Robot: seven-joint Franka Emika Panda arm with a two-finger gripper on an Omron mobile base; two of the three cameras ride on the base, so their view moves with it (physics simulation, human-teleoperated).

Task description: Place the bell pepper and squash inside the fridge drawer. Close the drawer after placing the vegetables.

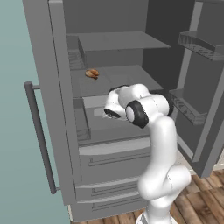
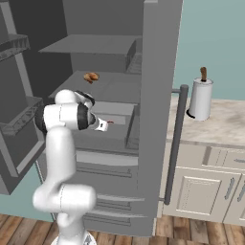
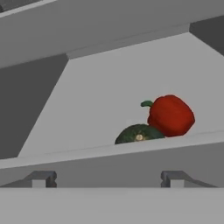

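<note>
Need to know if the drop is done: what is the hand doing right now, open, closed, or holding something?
Hand: open, holding nothing; the bell pepper and squash lie in the fridge drawer ahead of it.

Nothing to read here, honestly. No labels, brand names, numbers or signs on anything, all plain rendered surfaces with zero lettering.
</note>
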